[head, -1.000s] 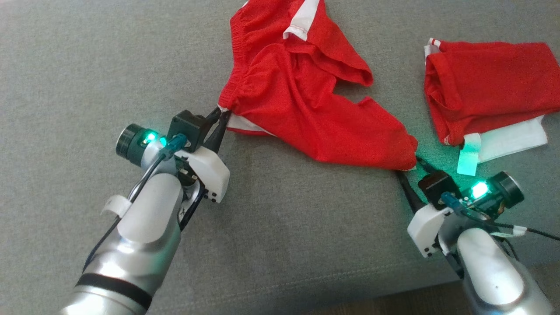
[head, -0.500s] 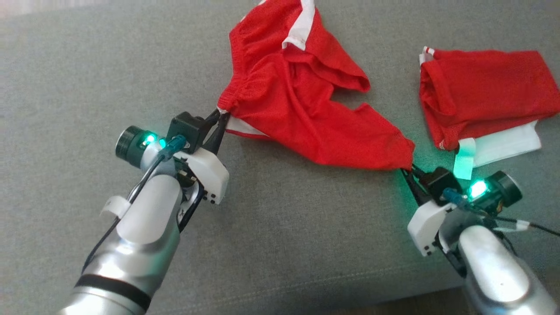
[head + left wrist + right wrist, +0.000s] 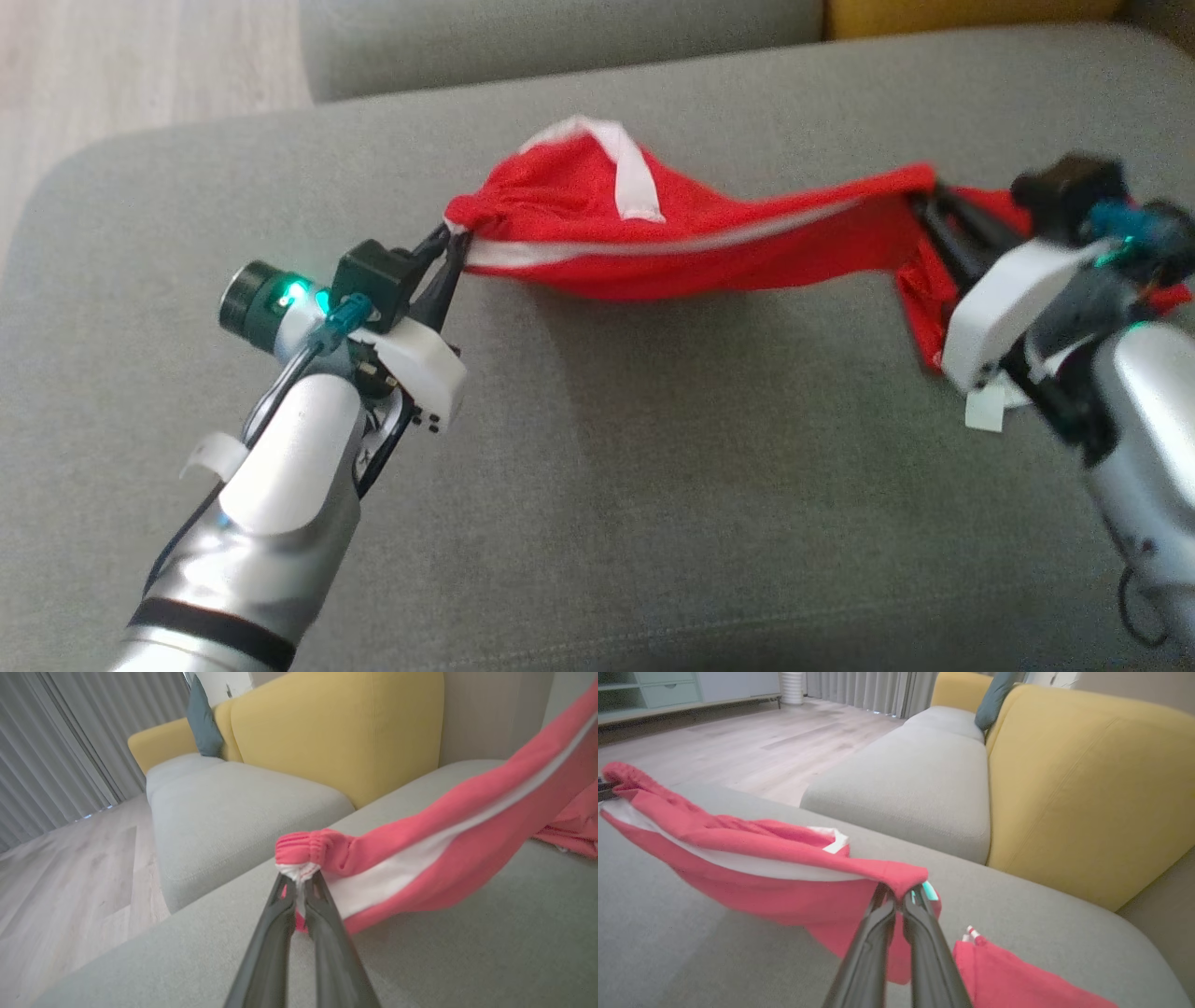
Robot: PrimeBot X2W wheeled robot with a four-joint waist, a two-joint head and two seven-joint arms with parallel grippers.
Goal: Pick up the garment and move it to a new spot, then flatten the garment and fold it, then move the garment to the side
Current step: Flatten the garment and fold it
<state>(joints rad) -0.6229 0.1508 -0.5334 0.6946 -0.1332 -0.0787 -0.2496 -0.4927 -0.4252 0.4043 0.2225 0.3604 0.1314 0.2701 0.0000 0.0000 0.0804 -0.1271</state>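
The garment [image 3: 653, 233] is a pair of red shorts with white side stripes, lifted off the grey sofa seat [image 3: 653, 485] and stretched between my two grippers. My left gripper [image 3: 451, 245] is shut on the gathered waistband corner [image 3: 303, 851]. At the right, my right gripper [image 3: 920, 198] is shut on the other end, a red hem [image 3: 901, 877]. The cloth sags in the middle above the cushion, its white stripe [image 3: 635, 173] facing up.
A second red and white garment [image 3: 1008, 975] lies on the seat under my right arm [image 3: 1120, 392]. A yellow backrest [image 3: 1083, 788] rises behind the seat, with another grey cushion [image 3: 233, 807] beyond. Wooden floor [image 3: 140, 65] lies off the seat's left end.
My right gripper closed on the hem, then both arms raised the shorts off the seat and pulled them taut. The head camera has tilted up, shifting the whole picture.
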